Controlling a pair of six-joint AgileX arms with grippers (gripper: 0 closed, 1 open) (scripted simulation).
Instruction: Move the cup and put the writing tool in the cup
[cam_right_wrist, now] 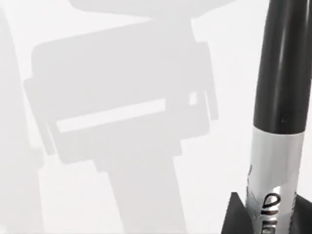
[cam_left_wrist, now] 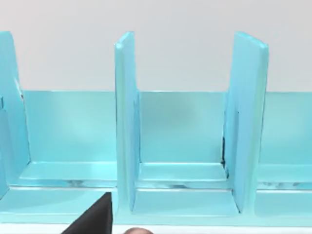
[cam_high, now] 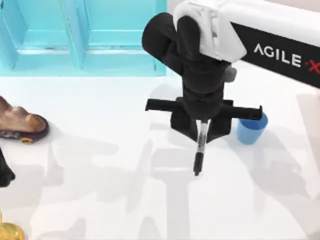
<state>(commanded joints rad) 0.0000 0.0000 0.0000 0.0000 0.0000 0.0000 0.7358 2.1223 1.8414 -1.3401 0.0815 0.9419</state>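
Right of centre in the top view, the right pincer (cam_high: 202, 125) holds the marker (cam_high: 200, 145) clamped at its upper end, the pen hanging down-frame with its long axis nearly vertical in the picture. The light-blue cup (cam_high: 251, 129) stands on the white surface (cam_high: 100, 165) just to the pincer's right, so the carry goes rightward; the left pincer's state I cannot tell

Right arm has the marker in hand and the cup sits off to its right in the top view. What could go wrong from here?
1. The right end effector grips the marker near one end, so most of its length hangs out; it may pivot or slip in transit.
2. The cup is small and light-looking; an off-centre marker tip could hit the rim and tip it.
3. The cup stands close beside the end effector's body, so a sideways swing might knock it.
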